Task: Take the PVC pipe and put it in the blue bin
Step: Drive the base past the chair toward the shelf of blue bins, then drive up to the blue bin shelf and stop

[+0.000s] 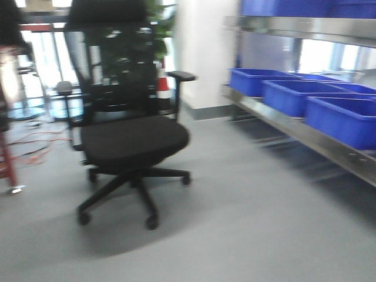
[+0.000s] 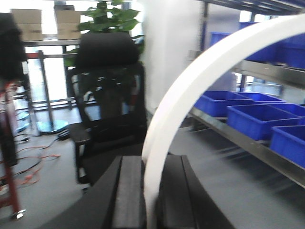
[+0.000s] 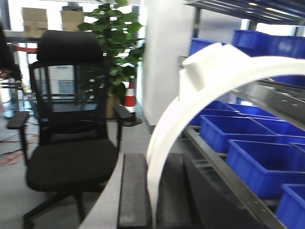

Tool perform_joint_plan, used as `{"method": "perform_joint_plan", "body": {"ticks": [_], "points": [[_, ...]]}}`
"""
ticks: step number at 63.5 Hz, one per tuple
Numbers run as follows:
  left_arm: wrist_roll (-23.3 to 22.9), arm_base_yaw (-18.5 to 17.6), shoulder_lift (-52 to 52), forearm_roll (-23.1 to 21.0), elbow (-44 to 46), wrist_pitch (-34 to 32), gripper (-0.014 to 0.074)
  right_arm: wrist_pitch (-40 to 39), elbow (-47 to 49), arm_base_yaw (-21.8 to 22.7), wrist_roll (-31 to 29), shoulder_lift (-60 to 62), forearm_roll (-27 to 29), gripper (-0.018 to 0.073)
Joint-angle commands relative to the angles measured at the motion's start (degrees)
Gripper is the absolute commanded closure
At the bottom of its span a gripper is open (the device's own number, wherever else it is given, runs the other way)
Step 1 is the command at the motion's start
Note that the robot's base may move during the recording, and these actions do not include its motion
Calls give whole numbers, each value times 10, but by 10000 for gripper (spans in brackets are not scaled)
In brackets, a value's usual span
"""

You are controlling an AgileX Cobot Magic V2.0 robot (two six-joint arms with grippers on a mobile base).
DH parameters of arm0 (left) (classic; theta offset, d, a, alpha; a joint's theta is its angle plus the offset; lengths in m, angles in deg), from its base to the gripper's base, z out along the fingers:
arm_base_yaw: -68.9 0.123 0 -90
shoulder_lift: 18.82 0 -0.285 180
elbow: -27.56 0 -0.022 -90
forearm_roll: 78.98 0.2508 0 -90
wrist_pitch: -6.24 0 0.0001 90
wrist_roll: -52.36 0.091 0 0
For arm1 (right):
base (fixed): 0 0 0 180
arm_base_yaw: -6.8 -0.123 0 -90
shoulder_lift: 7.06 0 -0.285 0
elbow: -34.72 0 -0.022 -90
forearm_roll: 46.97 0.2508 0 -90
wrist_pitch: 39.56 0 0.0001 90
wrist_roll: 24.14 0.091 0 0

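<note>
- Across the room: grey floor [image 1: 247, 229], black office chair [image 1: 132, 138] left of centre; front view is blurred.
- Far right: steel shelf [image 1: 276, 117] carries the blue bins [image 1: 294, 97]; drop-off not yet done.
- Left end effector [image 2: 150, 162] is clamped on the PVC pipe [image 2: 159, 124], arc upright, likely a carry hold.
- Right end effector [image 3: 153, 162] grips a second PVC pipe [image 3: 166, 124], tab on top.

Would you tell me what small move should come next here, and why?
Probably turn the base right toward the blue bins: the left gripper and right gripper each clamp a PVC pipe, and the office chair stands straight ahead.
</note>
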Motion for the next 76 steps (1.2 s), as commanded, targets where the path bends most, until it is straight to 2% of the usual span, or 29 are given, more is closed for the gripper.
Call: {"method": "perform_joint_plan", "body": {"ticks": [1,76], "points": [[0,2,-3,1,1,-18,707,-14,0,1,-3,3,-4,715],[0,2,-3,1,1,-18,707,-14,0,1,-3,3,-4,715]]}}
